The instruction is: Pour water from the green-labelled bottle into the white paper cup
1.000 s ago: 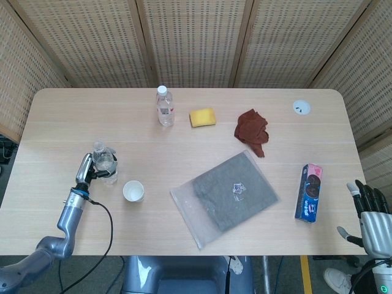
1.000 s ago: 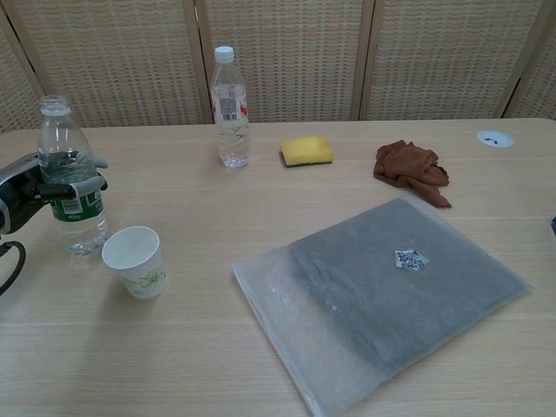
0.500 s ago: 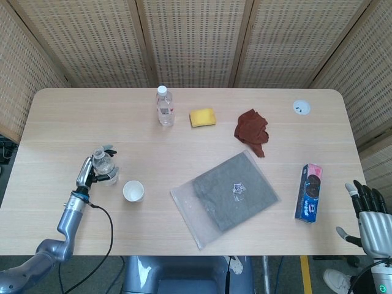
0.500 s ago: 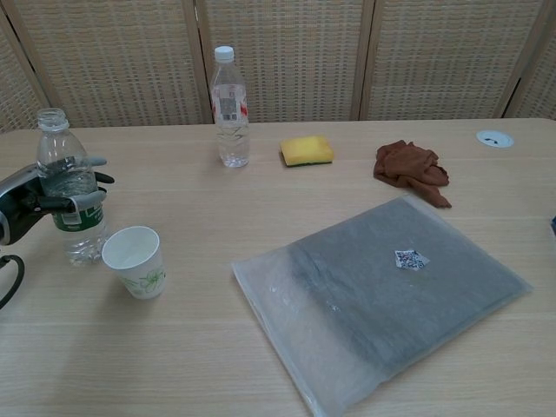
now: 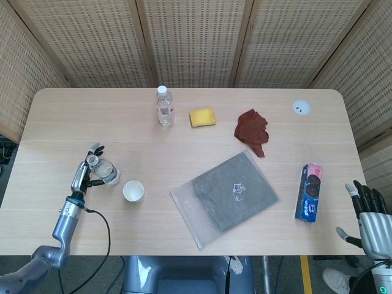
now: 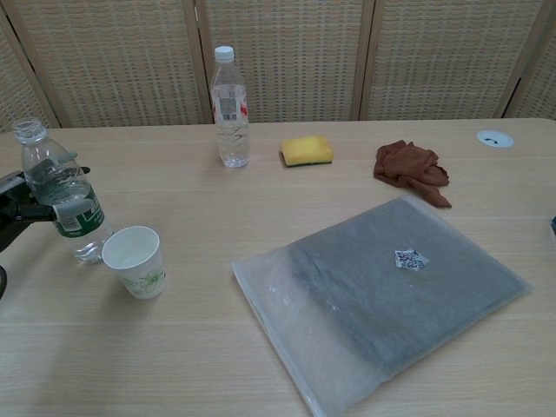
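Two hands show: the right hand (image 5: 371, 214) rests at the near right table corner, fingers spread and empty. At near left stands the white paper cup (image 6: 134, 261), upright. Just left of it, the left hand (image 6: 17, 213) grips the uncapped clear plastic bottle with the green label (image 6: 62, 199), tilted leftward, its base close to the light wooden table (image 6: 217, 365). Farther back stands a second clear bottle with a white cap (image 6: 229, 107).
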Robot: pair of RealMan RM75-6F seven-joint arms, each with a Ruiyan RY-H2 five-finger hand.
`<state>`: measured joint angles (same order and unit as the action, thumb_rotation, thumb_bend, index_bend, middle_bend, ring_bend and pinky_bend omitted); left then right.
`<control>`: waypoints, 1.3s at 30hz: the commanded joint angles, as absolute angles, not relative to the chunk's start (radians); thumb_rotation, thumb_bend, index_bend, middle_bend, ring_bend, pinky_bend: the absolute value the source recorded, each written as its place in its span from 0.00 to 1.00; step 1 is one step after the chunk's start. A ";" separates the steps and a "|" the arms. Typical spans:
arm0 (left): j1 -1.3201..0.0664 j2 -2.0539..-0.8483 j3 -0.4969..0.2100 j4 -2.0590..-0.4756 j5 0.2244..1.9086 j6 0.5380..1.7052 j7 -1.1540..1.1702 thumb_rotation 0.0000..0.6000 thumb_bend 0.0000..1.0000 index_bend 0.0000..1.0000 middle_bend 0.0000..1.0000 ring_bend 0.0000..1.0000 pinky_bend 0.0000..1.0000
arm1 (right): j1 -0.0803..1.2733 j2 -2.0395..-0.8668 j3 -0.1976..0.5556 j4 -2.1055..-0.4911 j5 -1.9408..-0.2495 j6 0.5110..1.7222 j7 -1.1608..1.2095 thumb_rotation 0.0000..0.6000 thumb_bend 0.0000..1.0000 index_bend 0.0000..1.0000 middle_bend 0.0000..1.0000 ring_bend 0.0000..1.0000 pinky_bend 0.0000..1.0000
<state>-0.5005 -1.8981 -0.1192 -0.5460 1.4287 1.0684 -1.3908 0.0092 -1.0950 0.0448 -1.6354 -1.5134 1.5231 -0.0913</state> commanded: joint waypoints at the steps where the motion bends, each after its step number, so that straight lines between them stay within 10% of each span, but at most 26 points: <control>1: -0.482 -1.888 -0.115 -0.556 1.429 1.085 -1.382 1.00 0.21 0.00 0.03 0.03 0.10 | 0.008 -1.094 0.043 -1.637 -1.518 1.526 -0.091 1.00 0.00 0.00 0.00 0.00 0.00; 24: -0.399 -1.434 -0.040 -0.982 1.464 1.121 -0.876 1.00 0.10 0.00 0.00 0.00 0.00 | -0.014 -1.068 0.025 -1.653 -1.585 1.586 -0.043 1.00 0.00 0.00 0.00 0.00 0.00; 39: -0.121 -1.218 -0.056 -1.471 1.394 1.582 -0.134 1.00 0.00 0.00 0.00 0.00 0.00 | -0.024 -1.054 0.035 -1.646 -1.577 1.604 -0.016 1.00 0.00 0.00 0.00 0.00 0.00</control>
<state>-0.2049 -1.2865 -0.0695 -1.3427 1.4068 1.4860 -0.2385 -0.0236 -1.0555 0.0330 -1.6474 -1.5789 1.6055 -0.0172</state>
